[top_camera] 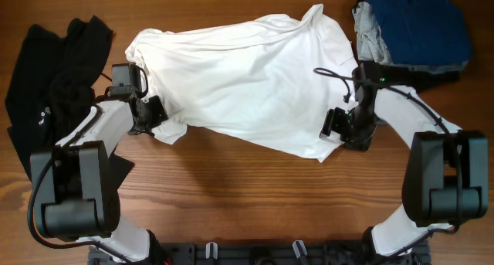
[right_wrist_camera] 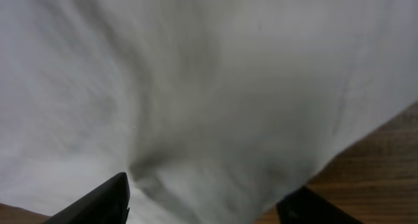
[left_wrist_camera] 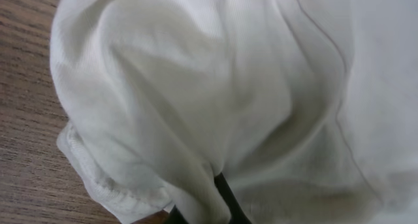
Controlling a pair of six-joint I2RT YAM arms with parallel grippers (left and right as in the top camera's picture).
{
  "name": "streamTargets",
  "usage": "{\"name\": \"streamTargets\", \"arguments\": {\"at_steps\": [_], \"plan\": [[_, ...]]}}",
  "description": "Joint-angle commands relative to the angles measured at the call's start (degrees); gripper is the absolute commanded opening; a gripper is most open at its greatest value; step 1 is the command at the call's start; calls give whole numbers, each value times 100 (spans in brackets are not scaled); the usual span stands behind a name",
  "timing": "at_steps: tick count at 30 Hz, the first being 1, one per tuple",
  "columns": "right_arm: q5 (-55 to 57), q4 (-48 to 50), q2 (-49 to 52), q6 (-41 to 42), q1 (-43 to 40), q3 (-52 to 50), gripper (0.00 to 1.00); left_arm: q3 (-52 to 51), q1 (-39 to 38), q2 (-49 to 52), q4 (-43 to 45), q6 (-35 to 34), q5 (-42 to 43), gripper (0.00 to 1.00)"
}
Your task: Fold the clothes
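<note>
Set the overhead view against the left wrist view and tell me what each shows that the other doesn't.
Only the overhead shows the right end effector at the lower right edge of the white T-shirt, a black garment at far left, and a blue garment and a grey garment at upper right. Only the left wrist view shows, close up, the shirt's stitched hem and fabric bunched between dark fingers. Both show the white T-shirt, the wooden table and the left end effector, shut on the shirt.

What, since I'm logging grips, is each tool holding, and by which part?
The left tool pinches the large white fabric T-shirt at a bunched fold near its hemmed edge. The right tool holds nothing; its open jaws straddle the shirt's opposite side.
</note>
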Motion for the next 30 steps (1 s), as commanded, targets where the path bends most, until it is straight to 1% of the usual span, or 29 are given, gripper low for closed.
{"name": "streamTargets", "arguments": {"at_steps": [1,2,3,4,5,9,15,16,18,20,24,27,30], "plan": [[138,400,-127,293,177,-439,56,-372,-61,485,-232,-116,306,4],[269,481,-127,391,190,-516,46,-372,-61,485,-234,-116,306,4],[422,485,-127,433,190,-531,31,-372,-61,485,-234,-116,306,4],[533,474,-127,466,190,-531,10,-372,-61,485,-234,-116,306,4],[680,424,-142,542,190,-529,4,-372,-61,485,-232,-116,304,4],[916,122,-374,501,184,-483,4,-372,-61,485,-243,-114,302,4],[1563,-1482,-1309,144,173,103,4,-372,-61,485,-247,-114,302,4],[1733,-1821,-1427,144,173,254,4,-372,-61,485,-245,-114,302,4],[1937,-2199,-1484,144,175,501,4,-372,-61,485,-240,-114,302,4],[1923,-2149,-1440,66,175,625,4,-372,-61,485,-240,-114,302,4],[1700,-1578,-1167,-90,175,634,4,-372,-61,485,-247,-114,302,4],[1519,-1029,-662,-243,175,643,4,-372,-61,485,-245,-114,304,4],[1515,-859,-136,-328,175,791,4,-372,-61,485,-245,-114,304,4]]}}
